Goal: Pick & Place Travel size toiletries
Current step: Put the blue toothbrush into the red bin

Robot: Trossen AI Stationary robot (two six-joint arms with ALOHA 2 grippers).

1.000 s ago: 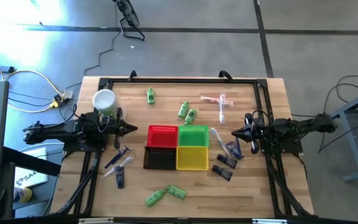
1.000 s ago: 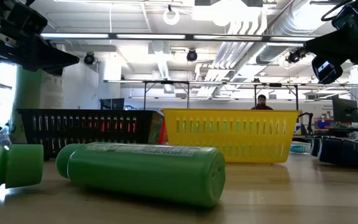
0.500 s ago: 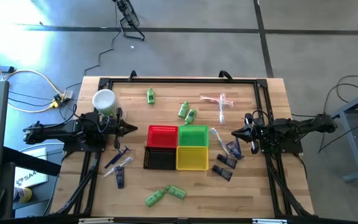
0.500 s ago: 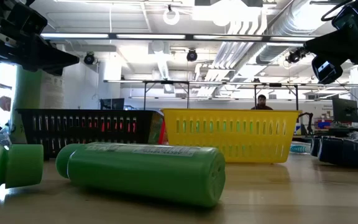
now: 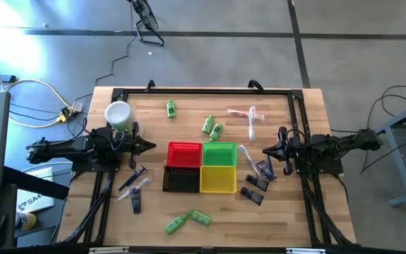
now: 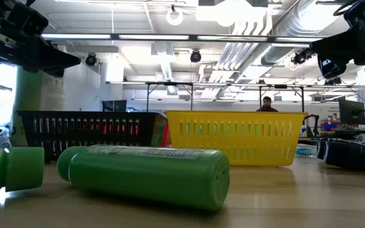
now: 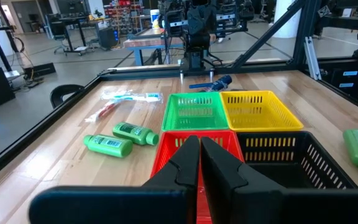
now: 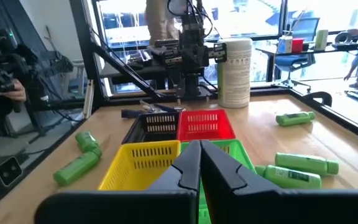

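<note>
— How many green bottles [image 5: 170, 108] on the desk [image 5: 189, 99]?
— Five: one alone, two near the green basket [image 5: 219, 154], two at the near edge [image 5: 187, 221].
— And baskets?
— Four — red [image 5: 184, 154], green, black [image 5: 182, 180], yellow [image 5: 218, 180].
— Dark tubes [image 5: 257, 183]?
— About three on the right, though they're hard to separate. One white cup [image 5: 118, 113], and two arms

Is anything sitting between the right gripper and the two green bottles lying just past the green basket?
Nothing visible. The right gripper hangs shut beside the green basket. The two green bottles lie on bare wood toward the table's far edge. The clear toothbrushes lie off to the side, not on that line.
</note>
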